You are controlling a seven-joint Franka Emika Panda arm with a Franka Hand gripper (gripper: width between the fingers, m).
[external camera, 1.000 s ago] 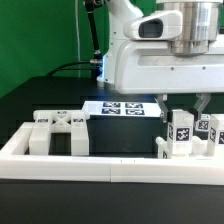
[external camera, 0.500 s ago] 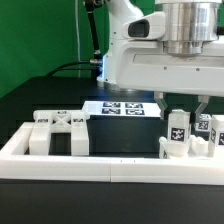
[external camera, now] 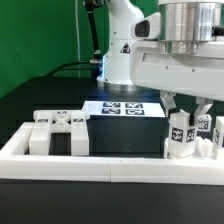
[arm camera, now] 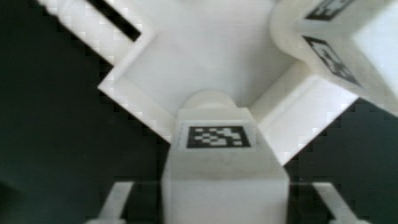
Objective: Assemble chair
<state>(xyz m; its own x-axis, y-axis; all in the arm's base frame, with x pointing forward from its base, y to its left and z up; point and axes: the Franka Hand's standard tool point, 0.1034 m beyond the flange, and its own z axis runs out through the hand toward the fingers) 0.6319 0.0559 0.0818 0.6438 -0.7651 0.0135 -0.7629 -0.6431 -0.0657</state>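
In the exterior view my gripper (external camera: 183,110) hangs at the right over an upright white chair post (external camera: 181,138) with a black-and-white tag. One finger (external camera: 168,104) stands on each side of the post's top. In the wrist view the same tagged post (arm camera: 219,150) rises between both fingers (arm camera: 121,200), and the gripper (arm camera: 219,205) is shut on it. Below it lies a white angled chair part (arm camera: 178,60). Another tagged chair part (arm camera: 338,40) stands close beside it.
A long white border rail (external camera: 90,162) runs along the front. One white chair part stands behind it at the exterior view's left. The marker board (external camera: 122,108) lies further back. More tagged parts (external camera: 207,128) crowd the post's right side.
The gripper has turned about its upright axis. The tagged post shifted slightly with it.
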